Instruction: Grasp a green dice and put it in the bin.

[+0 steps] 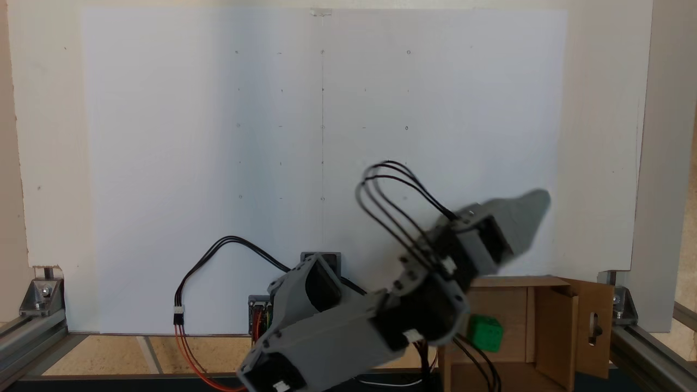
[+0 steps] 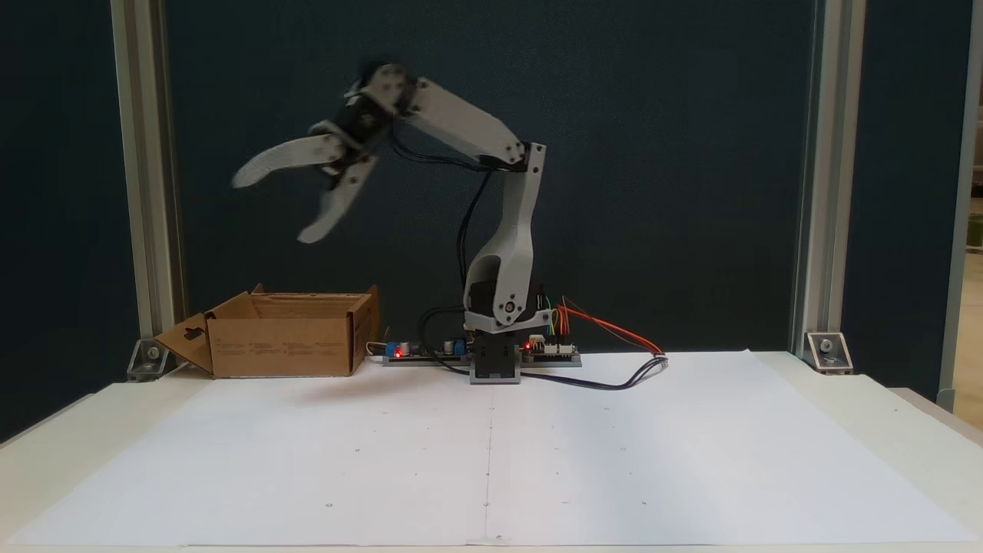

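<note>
Grey arm links (image 1: 326,337) fill the foreground while the gripper (image 2: 265,207), jaws partly open and empty, hangs high above the bin (image 2: 284,346), the green dice (image 1: 485,332) lying below inside it; any low sweep could clip a flap.

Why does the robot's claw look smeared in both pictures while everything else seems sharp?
Likely motion blur: in both fixed views the grey claw is streaked, jaws spread apart, while the brown cardboard box stays crisp. The small green cube in the box looks only slightly soft from above.

Print on the bin (image 2: 284,346) — too small to read
</note>
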